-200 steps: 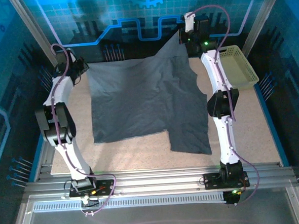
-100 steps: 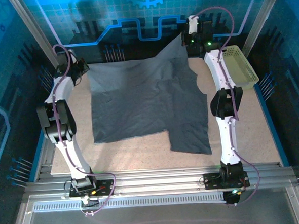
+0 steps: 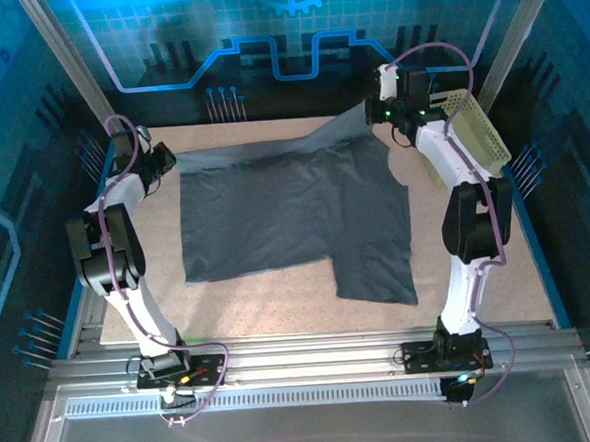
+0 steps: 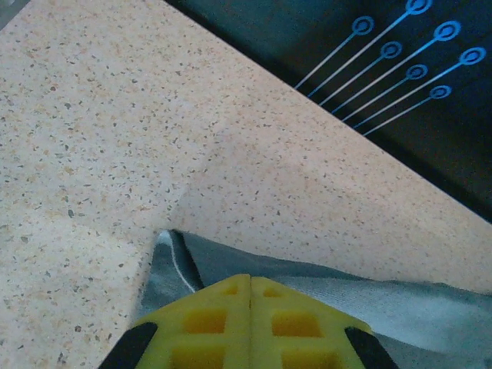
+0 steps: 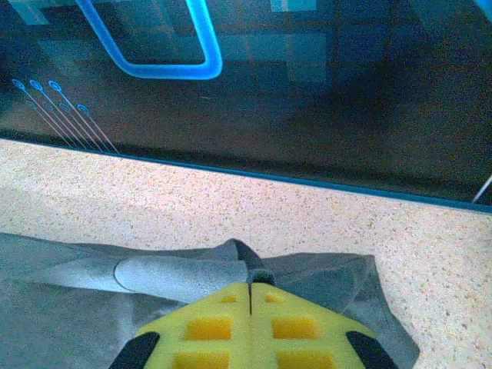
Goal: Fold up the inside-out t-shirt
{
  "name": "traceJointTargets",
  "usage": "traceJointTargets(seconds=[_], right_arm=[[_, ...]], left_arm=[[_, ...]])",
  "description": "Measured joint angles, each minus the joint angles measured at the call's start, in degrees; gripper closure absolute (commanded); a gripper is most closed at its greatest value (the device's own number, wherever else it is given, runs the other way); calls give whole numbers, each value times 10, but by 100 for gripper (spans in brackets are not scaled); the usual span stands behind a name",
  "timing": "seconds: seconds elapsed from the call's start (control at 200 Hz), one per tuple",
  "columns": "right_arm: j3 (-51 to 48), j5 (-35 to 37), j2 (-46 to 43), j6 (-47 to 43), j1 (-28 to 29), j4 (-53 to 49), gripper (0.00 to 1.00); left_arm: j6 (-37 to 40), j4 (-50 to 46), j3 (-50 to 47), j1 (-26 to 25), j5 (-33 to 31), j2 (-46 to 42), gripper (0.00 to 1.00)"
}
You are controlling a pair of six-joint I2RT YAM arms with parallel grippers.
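Observation:
The inside-out t-shirt (image 3: 294, 211), dark slate-grey, lies spread over the middle of the table, with a narrower flap reaching toward the near edge. Its far edge is stretched between the two grippers. My left gripper (image 3: 159, 161) is shut on the far left corner. In the left wrist view the yellow fingers (image 4: 223, 307) meet with grey cloth (image 4: 400, 307) coming out from under them, low over the table. My right gripper (image 3: 377, 116) is shut on the far right corner. In the right wrist view a bunched fold (image 5: 184, 277) sticks out past the closed tips (image 5: 251, 286).
A pale yellow-green basket (image 3: 482, 129) sits at the far right corner, partly behind the right arm. The speckled tabletop (image 3: 270, 303) shows bare in front of the shirt and along the left side. Dark blue walls stand close behind both grippers.
Both grippers have come down with the shirt's far edge. The right corner, held high a second ago, now hangs a little lower and further toward the near side, and the far edge is pulled straighter.

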Motion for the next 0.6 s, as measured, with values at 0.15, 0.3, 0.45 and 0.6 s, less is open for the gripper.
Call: traceJointTargets(seconds=[0.15, 0.3, 0.45, 0.6], right_arm=[[-84, 2, -56, 10, 0, 26, 100], [-172, 7, -113, 25, 0, 50, 100], [-239, 8, -156, 48, 0, 62, 100], [-290, 11, -185, 68, 1, 71, 100]], left_arm=[[-10, 27, -41, 0, 0, -27, 100], [-29, 44, -89, 0, 0, -49, 100], [-44, 52, -134, 0, 0, -72, 100], [-60, 56, -169, 0, 0, -95, 100]])
